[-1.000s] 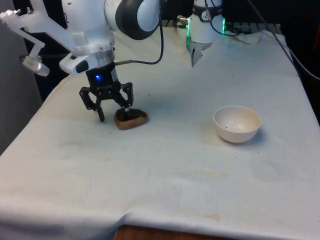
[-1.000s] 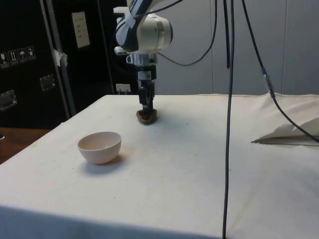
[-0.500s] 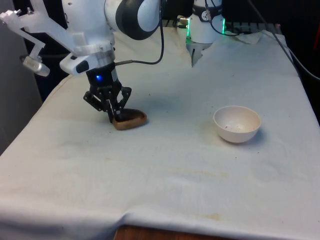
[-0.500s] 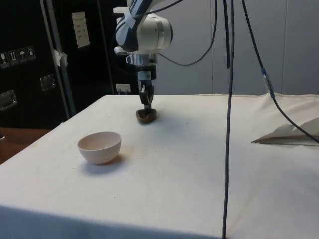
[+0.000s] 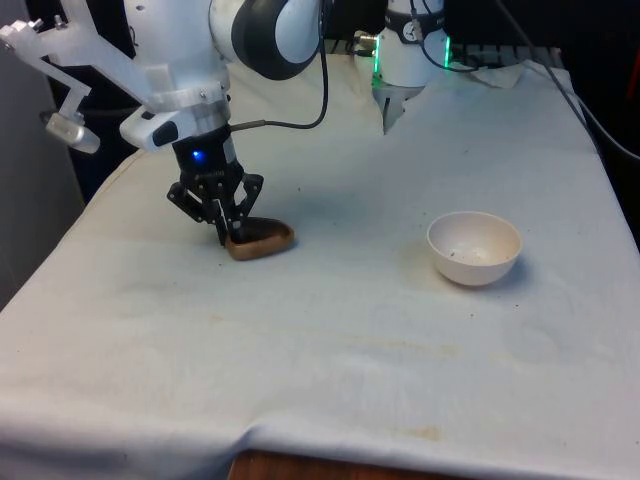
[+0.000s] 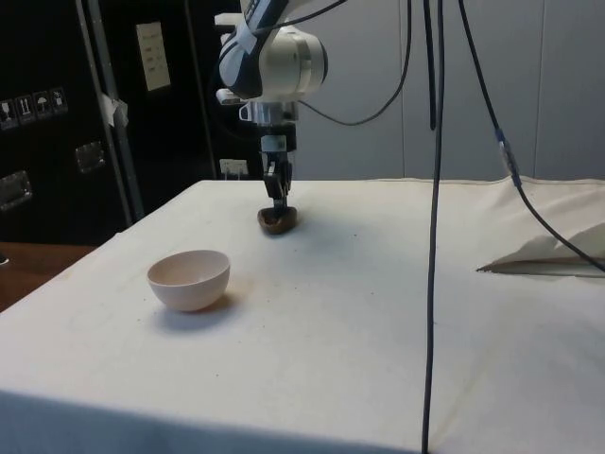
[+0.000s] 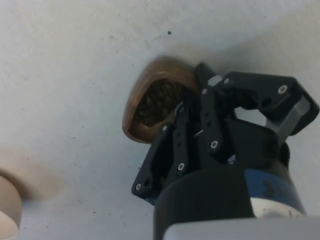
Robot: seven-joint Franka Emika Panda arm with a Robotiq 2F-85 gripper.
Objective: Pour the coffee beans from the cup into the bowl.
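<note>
A small brown cup point(image 5: 264, 240) stands on the white cloth towards the front view's left, and dark coffee beans point(image 7: 152, 97) show inside it. My black gripper point(image 5: 232, 233) comes down from above with its fingers pinched shut on the cup's rim at the side nearer the front view's left. From the side, the gripper point(image 6: 279, 202) stands upright over the cup point(image 6: 277, 220). The wrist view has the fingers point(image 7: 181, 117) meeting at the edge of the cup point(image 7: 150, 82). A white bowl point(image 5: 474, 247) sits apart on the cloth towards the front view's right, with a few dark specks in it.
Black cables point(image 6: 434, 189) hang in front of the side camera. Crumpled cloth point(image 6: 548, 253) lies at the table's far edge in the side view. The cloth's front edge point(image 5: 300, 440) droops over the table's end. Open cloth lies between cup and bowl.
A second ago the fingers stood open astride the cup's rim. They have since shut on the rim and nudged the cup slightly. Nothing has moved in the last half second.
</note>
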